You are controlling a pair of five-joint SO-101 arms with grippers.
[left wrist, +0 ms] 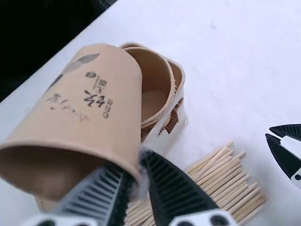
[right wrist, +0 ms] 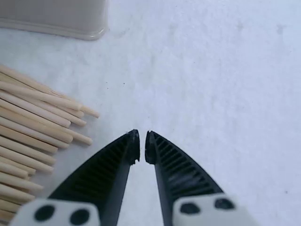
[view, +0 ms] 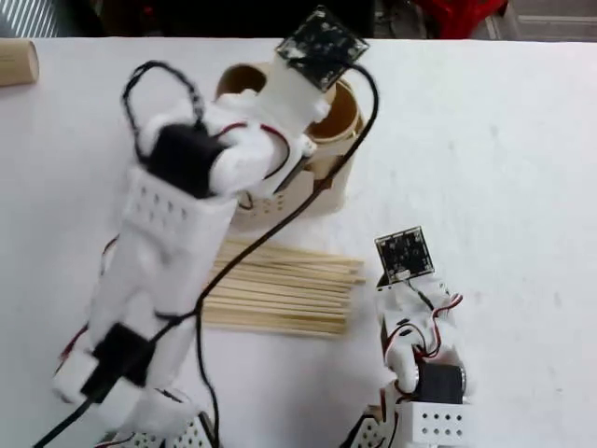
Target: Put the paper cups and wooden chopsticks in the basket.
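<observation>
i'm holding a tilted paper cup [left wrist: 89, 113] by its rim in the left end effector [left wrist: 141, 157], over the basket [view: 328, 187]; the right end effector [right wrist: 141, 143] is sitting nearly closed, just right of the wooden chopsticks [view: 280, 285] lying on the tabletop [right wrist: 211, 70].

White left arm [view: 168, 233] is covering most of the beige plastic basket [view: 322, 198] and one end of the pale wooden chopsticks [view: 289, 289].

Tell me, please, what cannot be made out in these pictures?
1. Basket: high view, mostly hidden under the left arm.
2. Cups in the basket: left wrist view, count unclear behind the held cup.
3. Chopsticks: high view, left ends under that arm.
</observation>
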